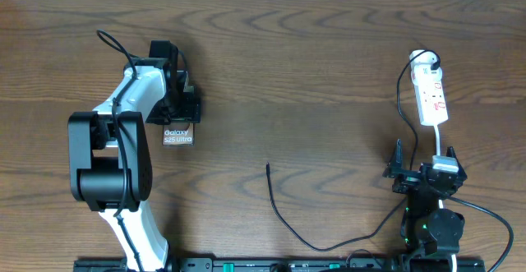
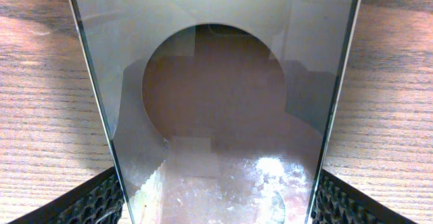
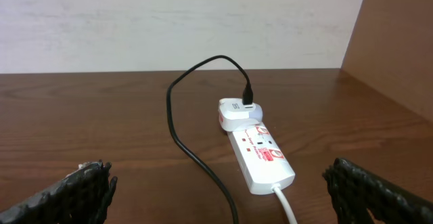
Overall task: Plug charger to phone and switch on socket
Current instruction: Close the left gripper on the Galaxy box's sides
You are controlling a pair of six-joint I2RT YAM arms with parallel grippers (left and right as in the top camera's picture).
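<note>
The phone (image 1: 178, 136), a dark slab with white "Galaxy S25 Ultra" lettering, is at the left of the table. My left gripper (image 1: 176, 117) is shut on its two long edges. In the left wrist view the phone (image 2: 216, 82) fills the frame between the fingers of the left gripper (image 2: 216, 207). The charger's plug tip (image 1: 268, 167) lies free at mid-table, and its black cable (image 1: 329, 247) loops right to the white plug head (image 1: 422, 58) in the socket (image 1: 432, 98). My right gripper (image 1: 423, 173) is open and empty, just short of the socket (image 3: 260, 153).
The socket's white cord (image 3: 287, 207) runs back toward my right gripper (image 3: 230, 197). The black cable (image 3: 196, 149) crosses the table left of the strip. A wooden wall panel (image 3: 399, 41) stands at the right, and a pale wall lies behind the table.
</note>
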